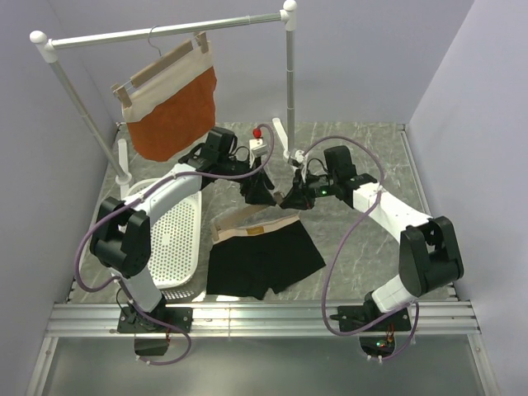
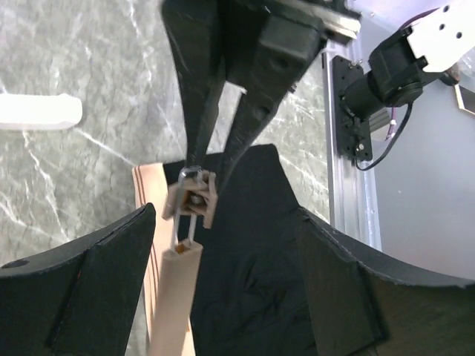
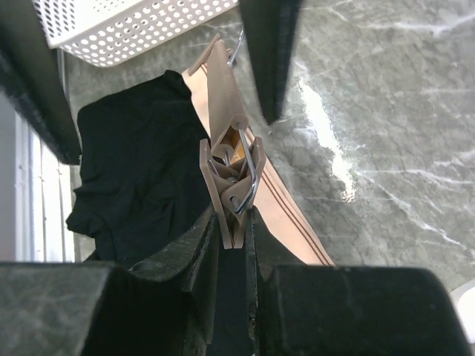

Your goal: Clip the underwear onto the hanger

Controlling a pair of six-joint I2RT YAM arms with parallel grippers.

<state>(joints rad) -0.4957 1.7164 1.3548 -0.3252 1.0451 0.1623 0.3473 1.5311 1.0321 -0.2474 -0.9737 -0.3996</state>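
The black underwear (image 1: 262, 257) lies flat on the marble table, its tan waistband (image 1: 252, 228) toward the back. The pale wooden hanger's right end is held up above that waistband. My right gripper (image 3: 233, 211) is shut on the tail of one wooden clip (image 3: 231, 182) at the hanger's right end, and the clip stands up between its fingers. My left gripper (image 2: 226, 211) hovers just above the same clip (image 2: 191, 200), open wide, one finger on each side and touching nothing. In the top view the left gripper (image 1: 257, 194) and the right gripper (image 1: 293, 198) meet over the waistband's right part.
A white perforated basket (image 1: 173, 235) sits left of the underwear. Behind stands a clothes rack (image 1: 165, 33) with a second wooden hanger carrying a rust-orange garment (image 1: 173, 103). A small red-topped white part (image 1: 258, 142) sits on my left arm. A metal rail (image 1: 264, 318) edges the table front.
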